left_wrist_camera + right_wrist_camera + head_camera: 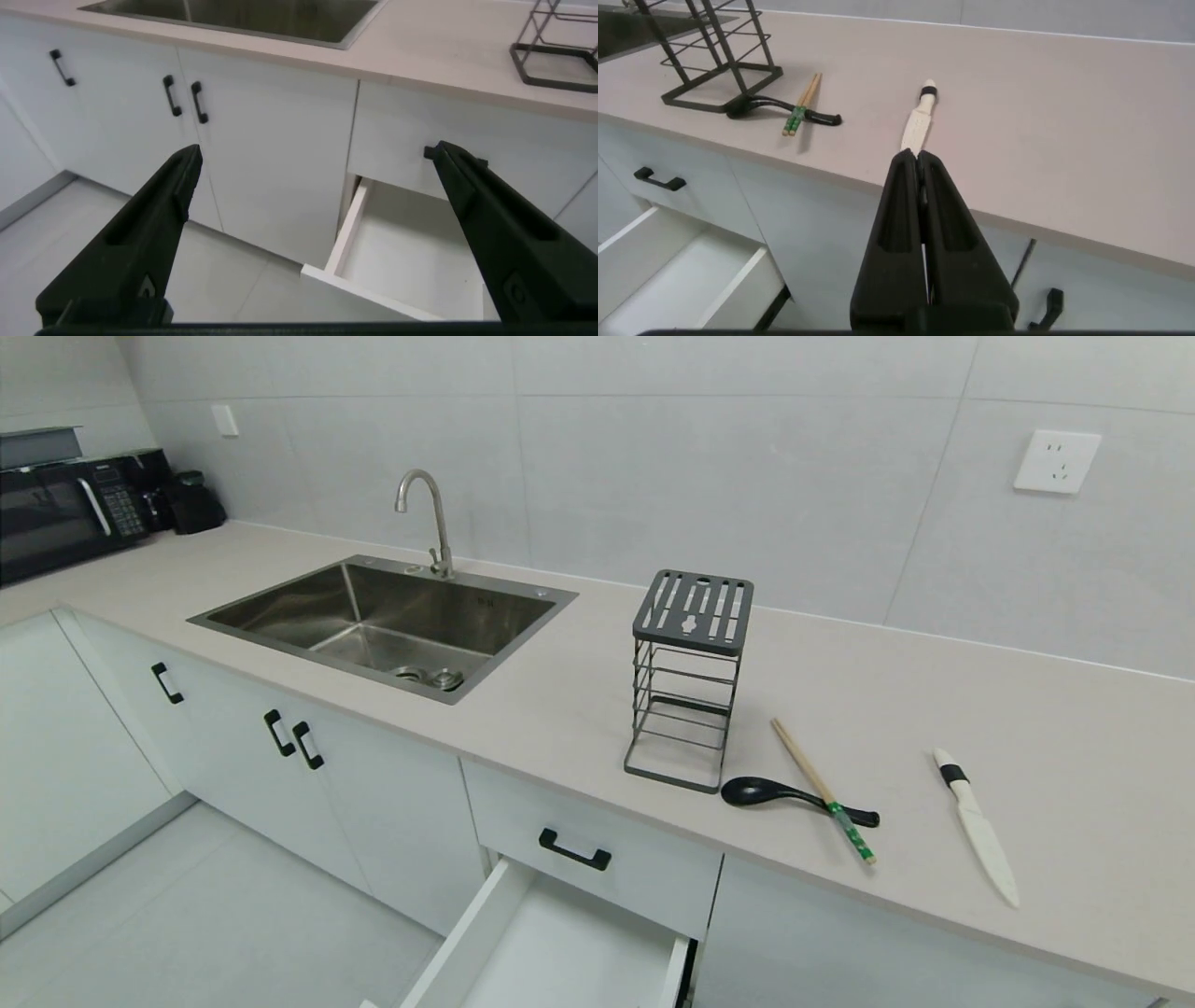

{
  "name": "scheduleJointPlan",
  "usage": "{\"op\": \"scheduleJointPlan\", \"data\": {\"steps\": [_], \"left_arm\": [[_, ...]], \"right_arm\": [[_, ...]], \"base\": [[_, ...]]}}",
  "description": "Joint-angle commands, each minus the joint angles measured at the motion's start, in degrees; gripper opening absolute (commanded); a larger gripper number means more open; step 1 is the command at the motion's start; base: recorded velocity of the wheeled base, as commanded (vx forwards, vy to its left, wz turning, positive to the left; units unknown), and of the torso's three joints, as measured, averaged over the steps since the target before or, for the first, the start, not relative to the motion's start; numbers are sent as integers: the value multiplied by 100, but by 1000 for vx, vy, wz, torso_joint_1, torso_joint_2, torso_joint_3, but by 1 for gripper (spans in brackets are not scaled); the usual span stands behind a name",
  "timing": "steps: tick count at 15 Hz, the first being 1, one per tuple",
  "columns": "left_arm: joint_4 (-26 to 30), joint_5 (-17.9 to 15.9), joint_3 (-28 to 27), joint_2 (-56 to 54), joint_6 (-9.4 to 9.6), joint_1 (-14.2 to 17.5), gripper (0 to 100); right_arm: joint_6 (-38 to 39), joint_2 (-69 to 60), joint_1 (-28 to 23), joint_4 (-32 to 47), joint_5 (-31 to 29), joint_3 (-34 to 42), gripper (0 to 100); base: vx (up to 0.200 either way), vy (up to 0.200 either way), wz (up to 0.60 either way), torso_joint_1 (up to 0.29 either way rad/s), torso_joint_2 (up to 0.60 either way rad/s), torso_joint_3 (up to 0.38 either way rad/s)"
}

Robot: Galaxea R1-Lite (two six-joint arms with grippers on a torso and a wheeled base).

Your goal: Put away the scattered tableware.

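Lying right of rack (693, 637): spoon (752, 791), chopsticks (803, 763), knife (976, 827).

A steel sink (439, 605) is set into the pale countertop (1074, 756), above and ahead of the left gripper (313, 154), with a curved faucet (425, 509) at its far rim. White cabinet doors (271, 159) with black handles (198, 103) face that gripper. A black microwave (56, 513) stands well beyond the sink. A wall socket (1057, 460) sits high on the tiles, far ahead of the right gripper (920, 159).
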Motion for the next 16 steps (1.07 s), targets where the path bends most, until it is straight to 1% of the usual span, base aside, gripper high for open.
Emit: {"op": "scheduleJointPlan", "data": {"steps": [1, 8, 10, 14, 15, 16], "left_arm": [[2, 1, 0, 7, 0, 0, 100], [2, 1, 0, 7, 0, 0, 100], [2, 1, 0, 7, 0, 0, 100], [2, -8, 0, 7, 0, 0, 100], [2, 1, 0, 7, 0, 0, 100], [2, -8, 0, 7, 0, 0, 100]], "right_arm": [[-23, 5, 0, 2, -2, 1, 0], [21, 5, 0, 11, 7, 1, 0], [13, 5, 0, 11, 7, 1, 0], [13, 5, 0, 11, 7, -8, 0], [21, 5, 0, 11, 7, -8, 100], [30, 5, 0, 11, 33, -8, 100]], "base": [[0, 0, 0, 0, 0, 0], [0, 0, 0, 0, 0, 0], [0, 0, -600, 5, 2, 2], [0, 0, 0, 0, 0, 0], [0, 0, 0, 0, 0, 0], [0, 0, 0, 0, 0, 0]]}}
